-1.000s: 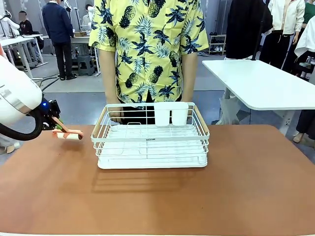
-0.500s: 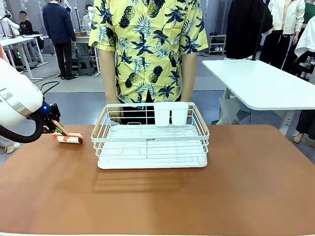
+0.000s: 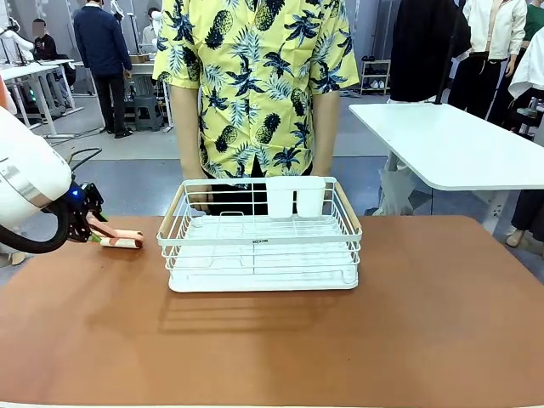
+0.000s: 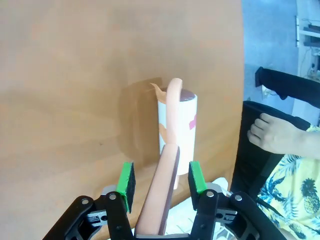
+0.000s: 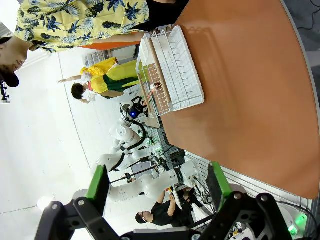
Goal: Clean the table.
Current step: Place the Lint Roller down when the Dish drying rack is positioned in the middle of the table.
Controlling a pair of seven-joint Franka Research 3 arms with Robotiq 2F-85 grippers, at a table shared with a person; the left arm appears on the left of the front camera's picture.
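Roller [image 3: 120, 241] touches desk [image 3: 272, 340] at left of frame, handle being released by left hand [image 4: 160, 182]; cleaning barely begun; right hand [image 5: 157, 182] gapes, empty.

1. One brown table [image 3: 425, 331].
2. One white table [image 3: 450, 144], behind it to the right.
3. One white wire rack [image 3: 259, 246] on the brown table.
4. Two white cups [image 3: 295, 197] at the rack's far side.
5. One lint roller [image 3: 119, 240], left of the rack.
6. Two claws: left claw [image 4: 160, 180], right claw [image 5: 157, 187].
7. One person [image 3: 255, 85] at the far side.
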